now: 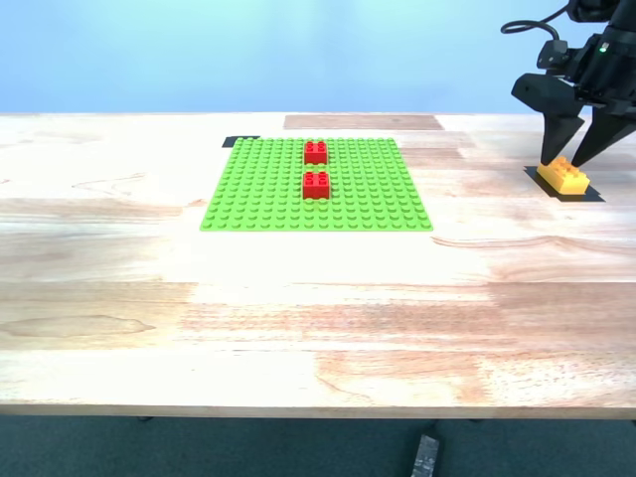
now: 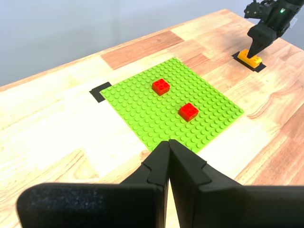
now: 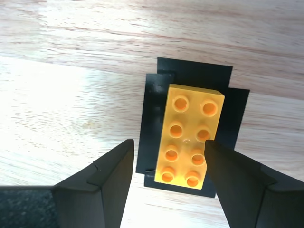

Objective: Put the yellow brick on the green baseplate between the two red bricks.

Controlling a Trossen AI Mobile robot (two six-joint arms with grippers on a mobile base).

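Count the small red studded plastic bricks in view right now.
2. Both sit on the flat green studded baseplate, in line with a short gap between: the far red brick near its back edge, the near red brick around its middle. None appears hidden.

two red bricks [image 1: 316, 152] [image 1: 316, 185], one yellow brick [image 1: 563, 175], one green baseplate [image 1: 378, 199]

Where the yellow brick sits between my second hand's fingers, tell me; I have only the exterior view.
Observer: The second hand is open and straddles one end of the brick. The brick is off-centre: it lies against one finger, with a clear gap to the other.
Operator: Report my first hand too; it is out of my view.
Observer: The first hand is shut and empty, held above the table and looking over the baseplate.
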